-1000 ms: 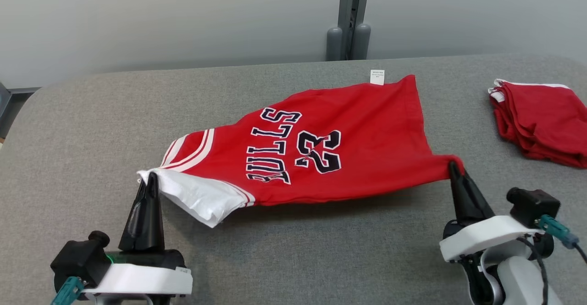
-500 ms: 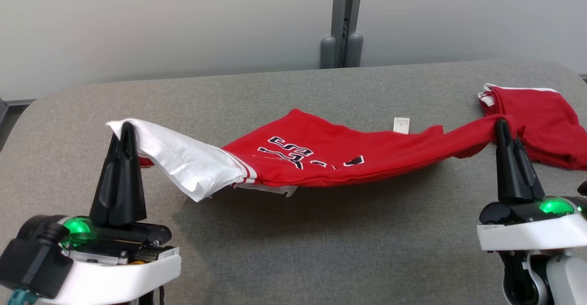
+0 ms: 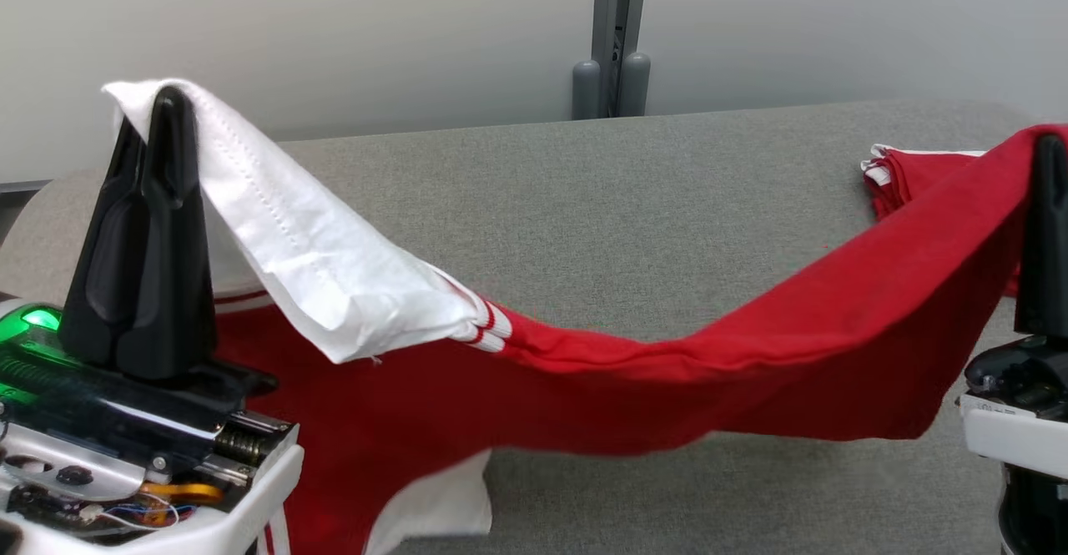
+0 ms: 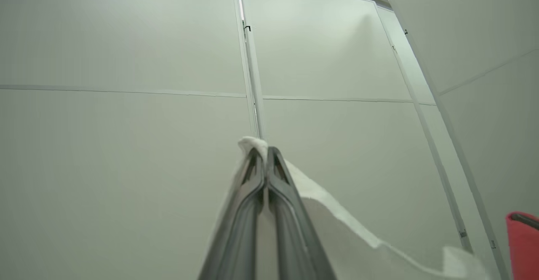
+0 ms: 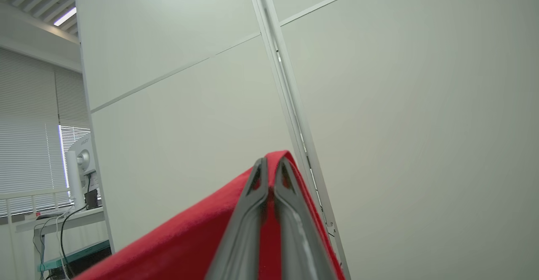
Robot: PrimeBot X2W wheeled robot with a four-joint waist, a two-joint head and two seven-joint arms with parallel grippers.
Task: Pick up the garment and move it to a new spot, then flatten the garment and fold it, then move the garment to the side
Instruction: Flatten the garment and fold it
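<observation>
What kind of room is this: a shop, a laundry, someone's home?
Probably an office or lab workspace: pale partition panels behind, window blinds, and a desk with a monitor. The grey padded table looks like a test bench.

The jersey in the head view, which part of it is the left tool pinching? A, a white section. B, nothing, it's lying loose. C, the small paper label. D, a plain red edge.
A: the left tool is shut on a white section of the jersey, which drapes down from its tips while the red body hangs below.
</observation>
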